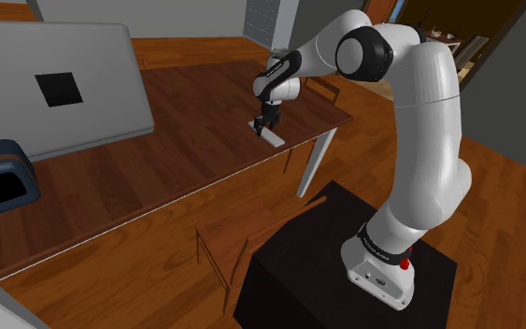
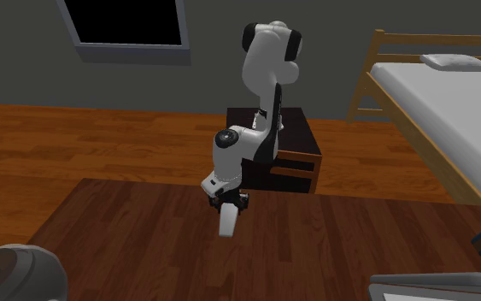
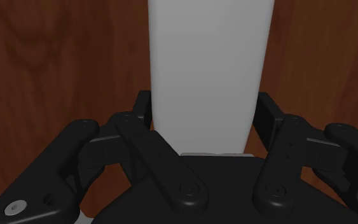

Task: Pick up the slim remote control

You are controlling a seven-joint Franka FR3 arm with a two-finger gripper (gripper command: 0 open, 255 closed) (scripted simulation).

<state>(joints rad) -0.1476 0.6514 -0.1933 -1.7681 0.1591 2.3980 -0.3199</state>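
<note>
Pale grey-white slim remote (image 1: 272, 137) lies flat on the dark wood bench (image 1: 158, 178), close to the bench corner nearest the stand (image 1: 345, 271), just in from that edge. Rest of the bench toward the far corners is bare wood, except for a big grey slab (image 1: 46, 84) and a dark tub-like object near it, both well apart from the remote.

Pincer (image 1: 268, 121) is straight above the remote, pointing down, arm stretched low over the corner. Second exterior view: pincer (image 2: 228, 203) sits on one end of the remote (image 2: 228, 222), and the remote's free end sticks out from under it across the bench (image 2: 332, 248).

Wrist view: remote (image 3: 209, 70) runs straight out from the palm, long axis crosswise to the line between the fingers (image 3: 144, 109), so the pincer (image 3: 206, 111) spans the narrow width, not the length. Both pads look pressed against the long sides, no gap visible either side; I read it as closed on the remote. Wood shows either side of it (image 3: 56, 57).

Judgement: grasp made near one end, lift not yet done, as the remote looks to be resting on the wood. Off-centre hold means the far end may sag or pivot on the way up. Next move calls for a straight vertical rise.
</note>
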